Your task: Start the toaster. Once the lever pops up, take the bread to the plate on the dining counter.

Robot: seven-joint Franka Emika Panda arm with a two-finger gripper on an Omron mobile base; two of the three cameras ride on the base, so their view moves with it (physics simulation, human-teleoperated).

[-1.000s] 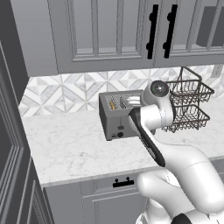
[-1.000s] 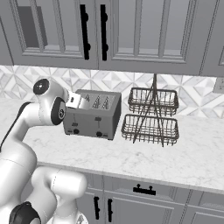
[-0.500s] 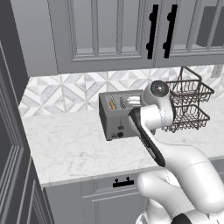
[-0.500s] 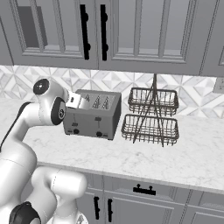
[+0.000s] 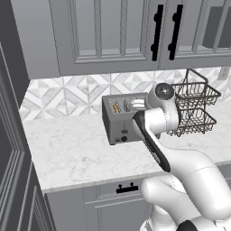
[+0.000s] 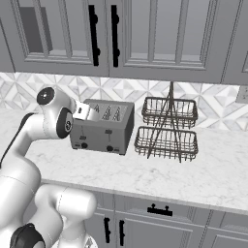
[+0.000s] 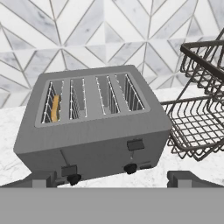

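Observation:
The grey four-slot toaster (image 7: 92, 131) (image 5: 118, 124) (image 6: 107, 130) stands on the white counter against the tiled wall. A golden slice of bread (image 7: 54, 108) (image 5: 116, 107) sits low in its leftmost slot. On the front face, the left black lever (image 7: 69, 170) sits lower on its track than the right lever (image 7: 135, 145). My gripper (image 7: 113, 180) hovers just in front of and above the toaster, open, its fingertips (image 7: 43, 179) wide apart with nothing between them. The plate and the dining counter are out of view.
A two-tier dark wire basket (image 7: 201, 109) (image 5: 194, 110) (image 6: 167, 128) stands close to the toaster's right side. Grey wall cabinets (image 6: 104, 36) hang above. Open counter (image 5: 67, 151) lies to the toaster's left and front.

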